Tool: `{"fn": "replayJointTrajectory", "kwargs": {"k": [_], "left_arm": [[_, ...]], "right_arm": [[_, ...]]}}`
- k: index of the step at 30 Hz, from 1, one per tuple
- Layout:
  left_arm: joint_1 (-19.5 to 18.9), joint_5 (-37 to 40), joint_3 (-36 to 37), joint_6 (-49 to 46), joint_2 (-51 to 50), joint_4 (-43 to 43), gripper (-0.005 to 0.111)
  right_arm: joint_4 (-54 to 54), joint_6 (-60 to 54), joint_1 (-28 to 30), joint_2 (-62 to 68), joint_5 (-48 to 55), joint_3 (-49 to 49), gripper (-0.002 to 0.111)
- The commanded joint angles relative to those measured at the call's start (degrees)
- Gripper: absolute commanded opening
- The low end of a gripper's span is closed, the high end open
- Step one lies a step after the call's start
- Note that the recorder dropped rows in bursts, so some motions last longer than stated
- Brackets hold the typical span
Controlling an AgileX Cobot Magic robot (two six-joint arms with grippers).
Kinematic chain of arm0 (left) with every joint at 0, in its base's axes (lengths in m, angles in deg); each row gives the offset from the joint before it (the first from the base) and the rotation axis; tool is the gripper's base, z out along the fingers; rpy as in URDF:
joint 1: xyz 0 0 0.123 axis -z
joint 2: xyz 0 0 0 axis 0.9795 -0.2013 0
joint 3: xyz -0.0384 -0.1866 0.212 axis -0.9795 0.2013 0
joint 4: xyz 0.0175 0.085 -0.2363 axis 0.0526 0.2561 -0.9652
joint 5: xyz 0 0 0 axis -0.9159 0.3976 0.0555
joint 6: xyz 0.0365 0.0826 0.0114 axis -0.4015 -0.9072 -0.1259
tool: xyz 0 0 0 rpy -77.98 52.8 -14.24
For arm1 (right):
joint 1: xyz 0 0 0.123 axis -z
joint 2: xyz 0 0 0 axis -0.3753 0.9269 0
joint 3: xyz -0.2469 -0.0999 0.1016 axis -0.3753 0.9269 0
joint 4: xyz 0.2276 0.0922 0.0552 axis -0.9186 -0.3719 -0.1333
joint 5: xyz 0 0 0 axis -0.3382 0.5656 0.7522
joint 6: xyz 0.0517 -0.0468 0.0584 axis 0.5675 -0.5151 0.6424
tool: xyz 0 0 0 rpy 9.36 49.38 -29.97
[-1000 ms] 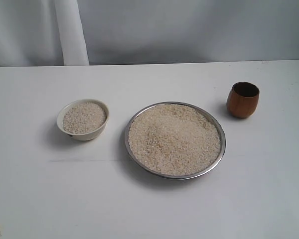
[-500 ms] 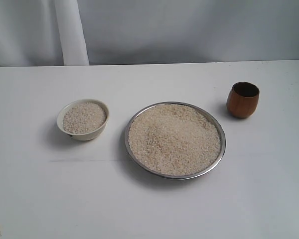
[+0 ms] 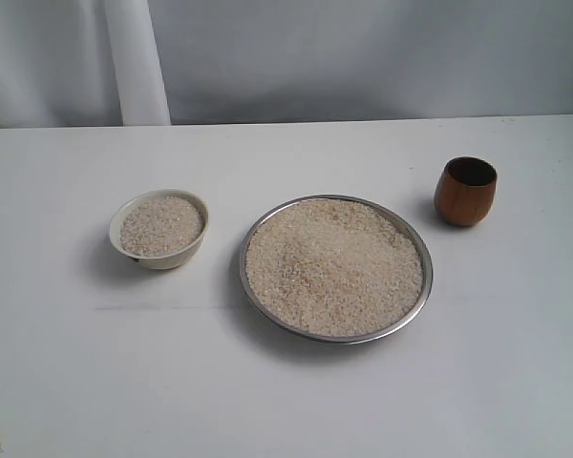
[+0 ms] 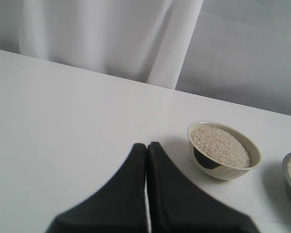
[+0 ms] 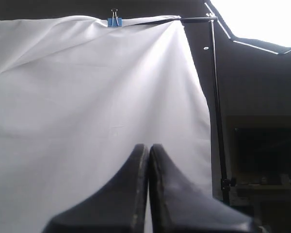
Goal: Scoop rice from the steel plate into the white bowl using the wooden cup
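One wooden cup (image 3: 465, 191) upright on the counter (image 3: 286, 401), mouth up, long axis vertical, standing alone at the right.

Set apart from the one steel plate (image 3: 427, 286) at centre, heaped wide with rice (image 3: 334, 267); one white bowl (image 3: 162, 256) to the left of the plate, near it without touching, filled with a second lot of rice. Two claws, neither seen from the exterior: left claw (image 4: 146, 145) pressed together and empty over bare counter near the bowl; right claw (image 5: 149, 145) also closed tight, gripping nothing, facing a white cloth backdrop (image 5: 87, 87).
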Motion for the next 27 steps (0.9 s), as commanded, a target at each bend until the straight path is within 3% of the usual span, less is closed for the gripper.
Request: {"fn": "replayJointTrajectory", "kwargs": {"k": [1,11,18,23,27], "left_arm": [[0.27,-0.37,0.11,0.2,-0.04,-0.24,0.0],[0.27,-0.37,0.11,0.2,-0.04,-0.24,0.0],[0.27,-0.37,0.11,0.2,-0.04,-0.24,0.0],[0.27,-0.37,0.11,0.2,-0.04,-0.24,0.0],[0.27,-0.37,0.11,0.2,-0.04,-0.24,0.0]], "right_arm": [[-0.28,0.19,0.02,-0.27,-0.68,0.23,0.001],[-0.28,1.27,0.02,-0.27,-2.43,0.23,0.001],[-0.28,22.47,0.02,-0.27,-5.07,0.23,0.001],[-0.04,25.33,0.02,-0.27,-9.01,0.23,0.001],[0.96,26.68,0.02,-0.27,0.56,-2.86,0.001]]}}
